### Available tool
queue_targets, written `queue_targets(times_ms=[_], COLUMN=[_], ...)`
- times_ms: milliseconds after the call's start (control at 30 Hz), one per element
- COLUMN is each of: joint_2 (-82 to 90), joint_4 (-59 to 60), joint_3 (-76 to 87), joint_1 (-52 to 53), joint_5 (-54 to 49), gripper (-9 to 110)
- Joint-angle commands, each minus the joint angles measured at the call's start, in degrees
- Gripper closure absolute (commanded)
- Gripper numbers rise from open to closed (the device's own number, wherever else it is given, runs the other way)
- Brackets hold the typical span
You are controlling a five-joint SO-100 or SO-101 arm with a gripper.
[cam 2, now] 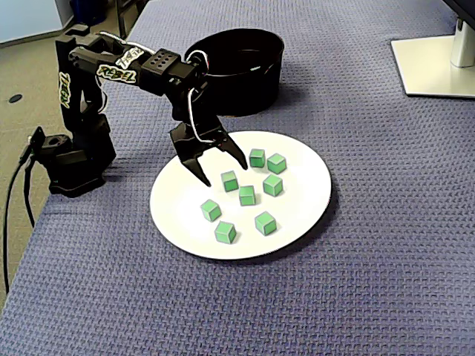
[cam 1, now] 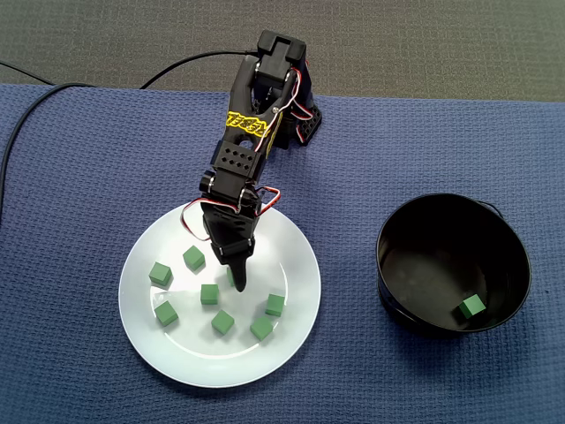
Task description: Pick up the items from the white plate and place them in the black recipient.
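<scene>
Pick step in hand: tool over plate, nothing gripped.
Black two-finger tool (cam 2: 224, 170), jaws spread wide and empty, hangs low over the round white plate (cam 1: 291, 265), which lies toward the lower edge of the blue-covered desk (cam 1: 88, 177) in the top-down fixed view. Eight small green cubes (cam 2: 247, 195) are on the plate, the nearest cube (cam 2: 230, 180) just below the jaws. The deep black round bowl (cam 1: 415, 256), toward the right edge, holds a single green cube (cam 1: 471, 306). Judged next: descend astride the nearest cube, close, lift, carry to the bowl.

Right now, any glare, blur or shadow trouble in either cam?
Both fixed views: sharp, evenly lit. In a fixed view the white plate looks slightly blown out, end effector hiding part of one green cube; in a fixed view the inside of the black bowl is dark but readable.
</scene>
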Motion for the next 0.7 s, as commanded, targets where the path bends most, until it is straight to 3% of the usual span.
queue_targets(times_ms=[0,667], joint_2=[0.35,2.02], joint_4=[-2.20,-5.36], joint_3=[0.44,3.25], joint_1=[-0.97,-1.58], joint_5=[1.05,3.34], gripper=[81,101])
